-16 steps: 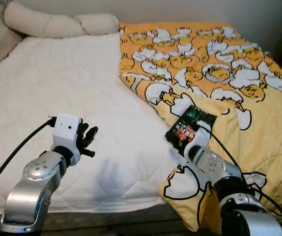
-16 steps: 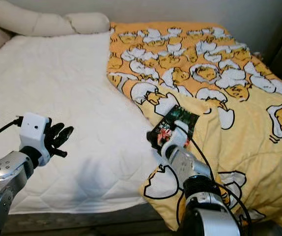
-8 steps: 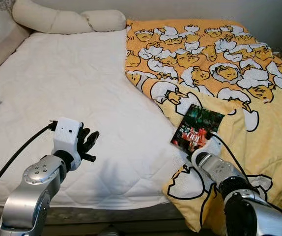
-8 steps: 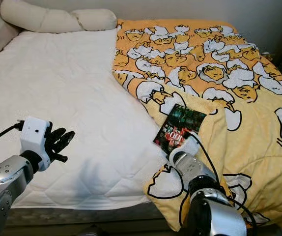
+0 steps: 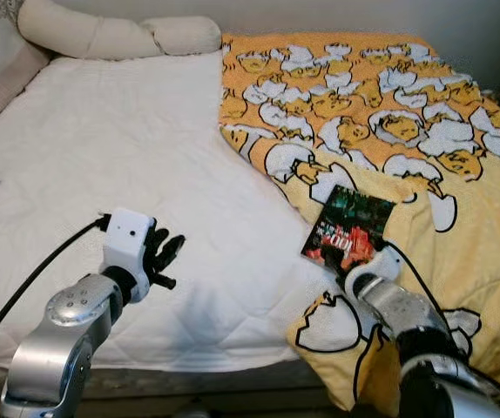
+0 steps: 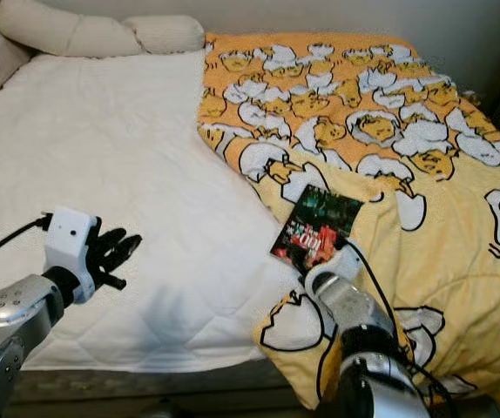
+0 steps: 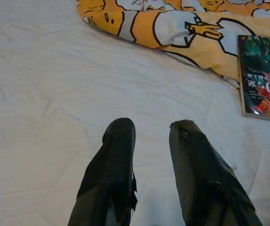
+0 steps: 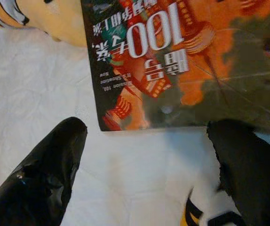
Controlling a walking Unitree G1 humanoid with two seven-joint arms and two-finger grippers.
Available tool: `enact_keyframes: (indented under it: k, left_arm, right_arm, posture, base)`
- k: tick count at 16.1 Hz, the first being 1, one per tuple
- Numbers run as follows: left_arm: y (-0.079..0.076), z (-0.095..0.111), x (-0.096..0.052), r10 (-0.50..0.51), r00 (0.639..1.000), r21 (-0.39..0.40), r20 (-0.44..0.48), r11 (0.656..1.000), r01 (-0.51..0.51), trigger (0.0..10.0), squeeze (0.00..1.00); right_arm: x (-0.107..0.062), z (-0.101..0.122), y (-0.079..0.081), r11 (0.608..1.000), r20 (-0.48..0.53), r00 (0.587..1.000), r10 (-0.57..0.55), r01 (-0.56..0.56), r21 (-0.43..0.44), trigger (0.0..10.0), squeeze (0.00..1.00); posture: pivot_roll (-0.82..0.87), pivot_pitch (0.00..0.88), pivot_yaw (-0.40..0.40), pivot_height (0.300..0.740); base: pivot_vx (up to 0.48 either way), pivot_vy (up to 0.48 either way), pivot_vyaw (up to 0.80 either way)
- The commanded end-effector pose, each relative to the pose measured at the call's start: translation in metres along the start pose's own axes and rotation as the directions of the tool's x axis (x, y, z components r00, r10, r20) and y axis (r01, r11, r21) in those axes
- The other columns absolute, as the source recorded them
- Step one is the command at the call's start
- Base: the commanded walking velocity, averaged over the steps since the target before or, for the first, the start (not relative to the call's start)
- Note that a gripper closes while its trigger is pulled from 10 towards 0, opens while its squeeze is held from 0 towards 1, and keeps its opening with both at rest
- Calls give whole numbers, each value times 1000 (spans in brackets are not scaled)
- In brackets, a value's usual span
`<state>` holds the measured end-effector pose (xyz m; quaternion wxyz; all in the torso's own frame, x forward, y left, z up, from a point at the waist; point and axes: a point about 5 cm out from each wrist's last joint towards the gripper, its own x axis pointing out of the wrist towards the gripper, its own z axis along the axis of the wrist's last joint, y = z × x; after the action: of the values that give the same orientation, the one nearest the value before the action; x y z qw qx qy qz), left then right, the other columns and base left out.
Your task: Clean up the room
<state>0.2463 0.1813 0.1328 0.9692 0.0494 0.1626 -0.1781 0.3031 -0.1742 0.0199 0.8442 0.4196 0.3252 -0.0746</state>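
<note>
Right gripper poised at the near edge of a glossy book on the bed, not yet holding it.

The book lies flat near the bed's front edge, partly on the yellow egg-print blanket and partly on the white mattress pad, where the blanket's folded edge ends. The right gripper has its 2 fingers wide apart, straddling the book's nearest edge without touching it. The left gripper hovers over the bare pad well to the left, its 2 fingers a little apart and empty. The risk I see: the book is thin, slick and flat on soft bedding, so the fingers may push it away or pinch blanket instead; a grip on 1 corner could let it slip toward the bed's front edge.
</note>
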Motion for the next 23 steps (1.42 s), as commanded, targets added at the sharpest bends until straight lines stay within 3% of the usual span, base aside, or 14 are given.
enact_keyframes:
  k: [1,8,11,12,14,17,22,23]
  left_arm:
    - [-3,6,-1,-25,1000,25,7,999,25,10000,0]
    - [-8,3,3,-66,998,35,-9,997,66,10000,0]
    - [-6,5,3,-59,998,40,-2,997,59,10000,0]
    - [-5,4,2,-57,998,39,1,998,57,10000,0]
    - [-5,4,1,-57,998,38,5,998,57,10000,0]
    - [-5,4,-1,-60,998,32,17,998,59,10000,0]
    - [-5,2,-6,-57,998,34,16,998,56,10000,0]
    - [-5,3,-7,-54,998,36,18,998,53,10000,0]
  right_arm:
    - [-5,2,-2,1000,3,1000,-8,8,19,10000,0]
    - [-5,-1,-8,1000,1,1000,-13,13,17,10000,0]
    - [-1,14,-3,995,94,995,45,-53,86,10000,0]
    - [-1,21,3,987,153,982,107,-124,102,10000,0]
    - [0,23,8,977,201,965,169,-190,92,10000,0]
    - [4,15,14,953,228,937,266,-292,85,10000,0]
    - [10,2,13,955,199,942,270,-289,68,9804,0]
    - [11,3,15,949,208,936,283,-305,81,0,0]
  posture:
    - [138,0,20,740]
    - [139,0,23,740]
    - [147,0,19,740]
    - [148,0,19,740]
    - [153,0,22,740]
    - [163,0,31,740]
    - [207,0,29,740]
    - [218,0,29,740]
  base:
    - [0,0,0]
    - [0,0,0]
    - [0,0,0]
    - [0,0,0]
    - [0,0,0]
    - [0,0,0]
    - [0,0,0]
    - [0,0,0]
